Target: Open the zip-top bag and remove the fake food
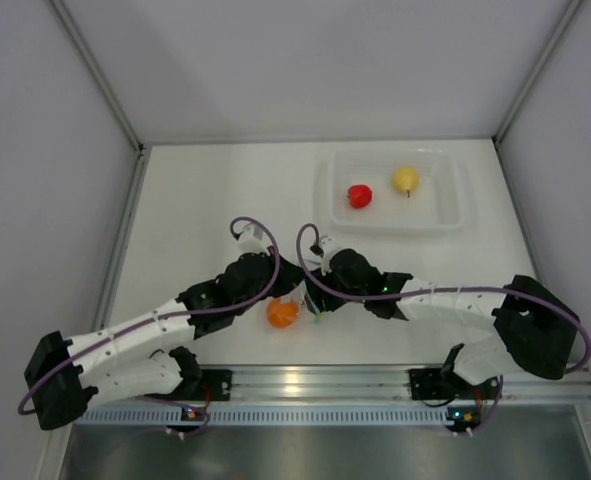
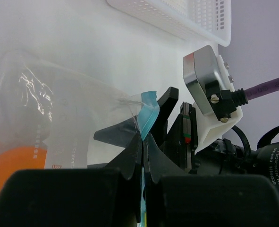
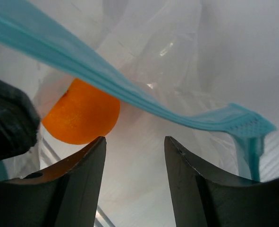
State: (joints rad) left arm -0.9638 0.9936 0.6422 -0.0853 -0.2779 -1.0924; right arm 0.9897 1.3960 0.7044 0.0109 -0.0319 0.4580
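White table [image 1: 205, 200], tray [image 1: 330, 200] at one o'clock holding the red fruit [image 1: 359, 196] and yellow pear [image 1: 405, 180]. At centre, the left gripper [image 2: 142, 144] pinches the zip-top bag [image 2: 73, 104] by its blue strip. The right gripper [image 3: 134, 142] is spread at the mouth. The orange fruit [image 3: 82, 116] sits inside; next, reach in and clamp it.

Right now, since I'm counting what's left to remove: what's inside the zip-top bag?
One orange fruit shows through the zip-top bag. Crinkled plastic and the left gripper cover the rest, so anything more inside cannot be seen.
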